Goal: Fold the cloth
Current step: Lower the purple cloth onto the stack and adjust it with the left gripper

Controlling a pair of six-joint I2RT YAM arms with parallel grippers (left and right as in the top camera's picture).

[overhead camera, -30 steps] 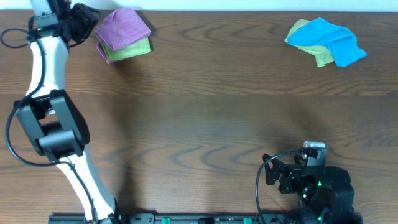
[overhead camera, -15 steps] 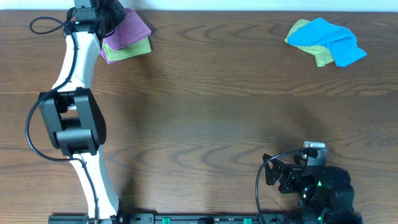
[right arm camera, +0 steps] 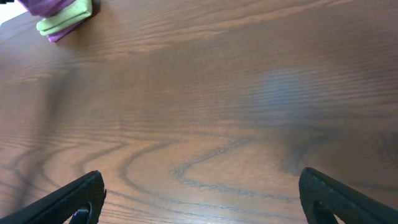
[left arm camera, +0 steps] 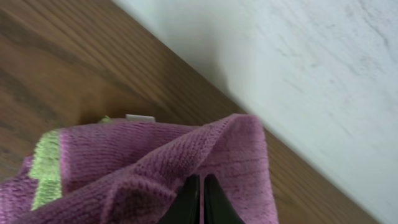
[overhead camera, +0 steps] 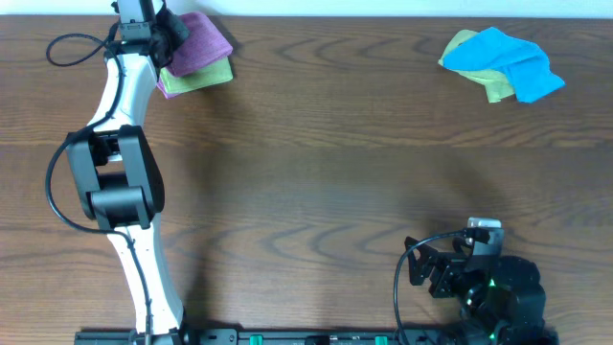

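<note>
The lilac-purple cloth point(overhead camera: 199, 43) lies folded on a lime-green folded cloth point(overhead camera: 196, 79) at the table's far left corner. In the left wrist view the purple cloth point(left arm camera: 149, 155) fills the lower frame, with its white tag point(left arm camera: 140, 117) at the far edge. My left gripper point(overhead camera: 161, 31) point(left arm camera: 201, 186) is shut, its fingertips at the purple cloth. My right gripper point(overhead camera: 426, 268) point(right arm camera: 208, 199) is open and empty, well above bare wood at the near right. The purple cloth also shows in the right wrist view point(right arm camera: 46, 6).
A bright blue cloth point(overhead camera: 508, 59) lies crumpled over another lime-green cloth point(overhead camera: 463, 45) at the far right. The table's far edge and a white wall point(left arm camera: 323, 68) lie just behind the purple cloth. A black cable point(overhead camera: 72, 43) loops by the left arm.
My left arm has swung right from beside the cloth pile onto the purple cloth's left edge. The right arm has not moved.
</note>
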